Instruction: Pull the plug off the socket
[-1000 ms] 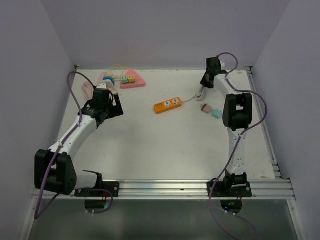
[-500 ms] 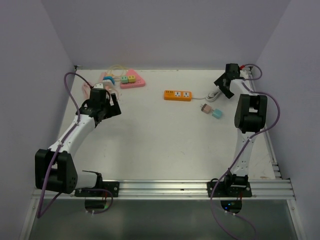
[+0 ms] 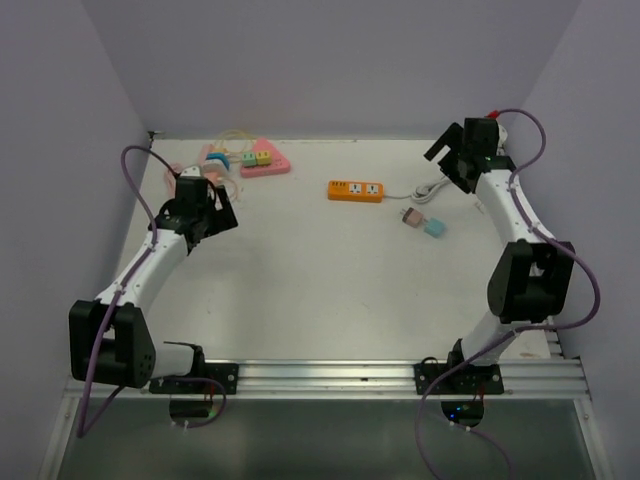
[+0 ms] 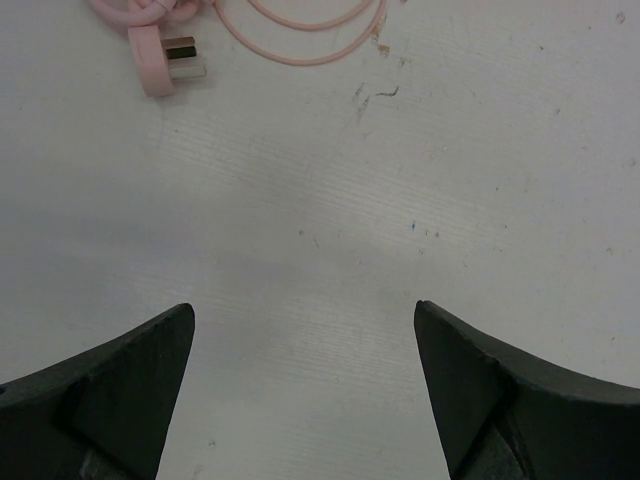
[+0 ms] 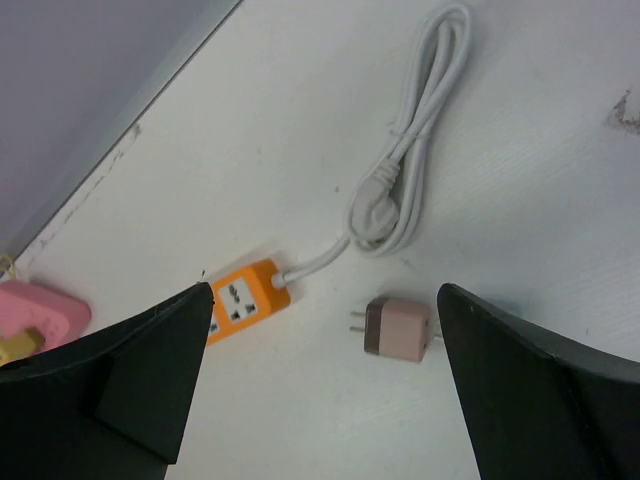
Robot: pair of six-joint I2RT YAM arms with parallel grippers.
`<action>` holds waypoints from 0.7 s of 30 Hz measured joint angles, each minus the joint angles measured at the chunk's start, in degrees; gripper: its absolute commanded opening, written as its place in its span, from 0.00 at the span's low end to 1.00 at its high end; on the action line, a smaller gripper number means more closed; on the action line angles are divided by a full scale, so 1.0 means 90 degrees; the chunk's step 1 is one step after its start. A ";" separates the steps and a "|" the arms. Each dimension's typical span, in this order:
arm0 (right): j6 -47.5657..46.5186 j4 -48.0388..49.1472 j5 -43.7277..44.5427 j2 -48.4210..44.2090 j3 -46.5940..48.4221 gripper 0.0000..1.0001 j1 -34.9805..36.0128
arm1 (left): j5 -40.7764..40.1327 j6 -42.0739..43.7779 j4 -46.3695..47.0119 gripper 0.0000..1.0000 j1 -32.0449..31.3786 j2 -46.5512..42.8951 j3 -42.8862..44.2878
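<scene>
An orange power strip socket (image 3: pixel 356 190) (image 5: pixel 245 297) lies at the back of the table, its white cord (image 3: pixel 430 189) (image 5: pixel 410 180) coiled to its right. A pink plug adapter (image 3: pixel 410 217) (image 5: pixel 400 327) rests loose on the table, prongs bare, apart from the strip, beside a teal one (image 3: pixel 434 227). My right gripper (image 3: pixel 450 162) (image 5: pixel 325 290) hovers open above the cord with nothing in it. A pink triangular socket (image 3: pixel 252 160) holds a green and a yellow plug. My left gripper (image 3: pixel 200 190) (image 4: pixel 305 315) is open over bare table in front of it.
A pink plug (image 4: pixel 165 68) on a looped pink cord (image 4: pixel 300 45) lies ahead of the left gripper. The purple walls stand close at the left, back and right. The right arm reaches along the right edge.
My right gripper went from shut to open and swung to the back right. The orange strip slid right and back, then stayed put. The left arm drifted slightly left.
</scene>
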 measured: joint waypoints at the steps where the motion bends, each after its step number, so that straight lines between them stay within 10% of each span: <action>1: -0.0090 -0.0039 -0.0078 -0.0352 -0.0216 0.99 0.0107 | -0.0005 -0.0017 -0.0005 0.95 0.0022 0.0017 0.0022; 21: -0.1163 -0.0420 -0.2091 -0.4891 -0.3587 0.94 0.1678 | 0.0704 0.0712 0.0559 0.78 0.1620 0.3655 0.3553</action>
